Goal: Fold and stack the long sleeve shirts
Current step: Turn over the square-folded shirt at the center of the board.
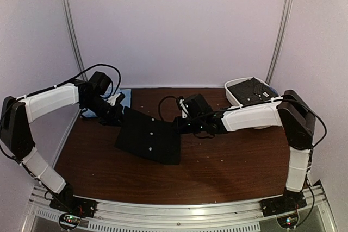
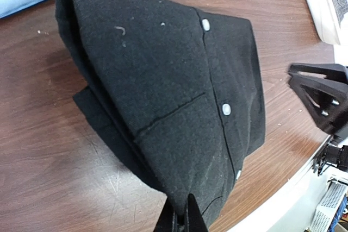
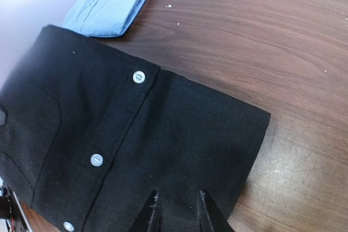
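Two robot arms reach over a brown wooden table, the left one holding a folded black shirt. The left claw is pinched tight on one edge of the shirt, fingertips pressed together with cloth caught in them. That side is raised off the wood, and the layers droop underneath. The right claw sits at the opposite edge, its two fingers a narrow gap apart with no cloth between them, so it is not gripping. The button strip faces up, with pale buttons showing. The left claw's tight pinch likely keeps the layers together so the folds do not spill open while it is carried. A folded light blue shirt lies toward the far left of the table, just beyond the black one, and looks like the base of the stack. A white tub at the far right holds dark, pale-dotted cloth, probably waiting its turn.
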{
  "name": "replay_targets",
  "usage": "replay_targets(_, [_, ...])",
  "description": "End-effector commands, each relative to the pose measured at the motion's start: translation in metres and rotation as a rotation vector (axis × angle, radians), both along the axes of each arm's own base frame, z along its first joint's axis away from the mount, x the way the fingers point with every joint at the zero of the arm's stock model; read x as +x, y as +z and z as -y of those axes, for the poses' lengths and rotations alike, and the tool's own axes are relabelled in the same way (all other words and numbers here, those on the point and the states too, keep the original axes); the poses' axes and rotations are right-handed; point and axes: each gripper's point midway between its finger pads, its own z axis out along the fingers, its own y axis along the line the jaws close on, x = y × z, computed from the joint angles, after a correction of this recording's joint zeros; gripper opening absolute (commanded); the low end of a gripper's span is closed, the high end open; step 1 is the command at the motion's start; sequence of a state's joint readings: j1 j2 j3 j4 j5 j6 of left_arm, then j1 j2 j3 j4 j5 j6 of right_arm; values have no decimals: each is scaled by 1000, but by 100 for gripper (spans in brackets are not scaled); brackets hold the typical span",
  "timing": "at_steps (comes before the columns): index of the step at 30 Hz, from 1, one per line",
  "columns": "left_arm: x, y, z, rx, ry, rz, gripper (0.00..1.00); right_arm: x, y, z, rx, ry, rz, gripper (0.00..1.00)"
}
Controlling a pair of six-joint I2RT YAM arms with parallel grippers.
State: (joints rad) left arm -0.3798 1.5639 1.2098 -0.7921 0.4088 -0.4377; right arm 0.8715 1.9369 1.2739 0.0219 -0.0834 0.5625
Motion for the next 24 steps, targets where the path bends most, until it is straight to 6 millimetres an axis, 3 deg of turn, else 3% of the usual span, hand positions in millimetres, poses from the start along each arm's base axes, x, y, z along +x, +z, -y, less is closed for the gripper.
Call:
replay_targets(1, [9, 29, -1, -15, -25, 63, 0, -8, -33, -13, -86, 44, -54, 20])
replay_targets(7, [16, 56, 5, -49, -52, 115, 0, -22, -50, -51, -6, 114, -121, 19])
replay_targets(16, [31, 116, 34, -212, -114, 184, 0, -23, -27, -140, 294, 201, -164, 22])
replay_targets(21, [38, 123, 43, -263, -116, 186, 0, -23, -17, -166, 393, 250, -192, 27])
replay_targets(24, [43, 117, 48, -284, -120, 174, 0, -25, -15, -173, 432, 279, -214, 28])
